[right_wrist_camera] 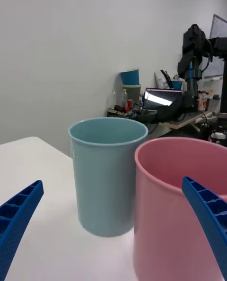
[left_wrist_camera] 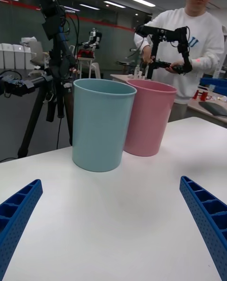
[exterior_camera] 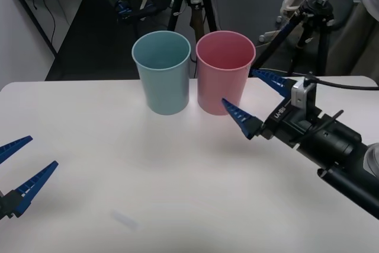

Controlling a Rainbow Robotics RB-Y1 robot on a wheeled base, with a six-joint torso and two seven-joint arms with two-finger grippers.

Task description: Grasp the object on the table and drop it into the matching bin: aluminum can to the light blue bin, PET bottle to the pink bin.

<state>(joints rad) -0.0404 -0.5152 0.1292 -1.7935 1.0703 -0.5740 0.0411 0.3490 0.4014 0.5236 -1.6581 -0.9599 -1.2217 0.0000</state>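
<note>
The table (exterior_camera: 118,176) is seen as a broad white surface. At its far middle two bins stand upright side by side, nearly touching: the light blue bin (exterior_camera: 161,72) on the left, the pink bin (exterior_camera: 224,70) on the right.

The right gripper (exterior_camera: 253,100) is held just beside the near right wall of the pink bin, fingers spread wide and nothing between them. The left gripper (exterior_camera: 21,167) is parked at the near left edge of the table, likewise spread and empty.

The aluminum can cannot be located on the tabletop; whether it already lies inside a bin cannot be told, since the bin bottoms are not visible.

Judgement: if a can is still to be grasped, it should first be located. The right arm should be withdrawn clear of the pink rim so the bin is not toppled.
</note>
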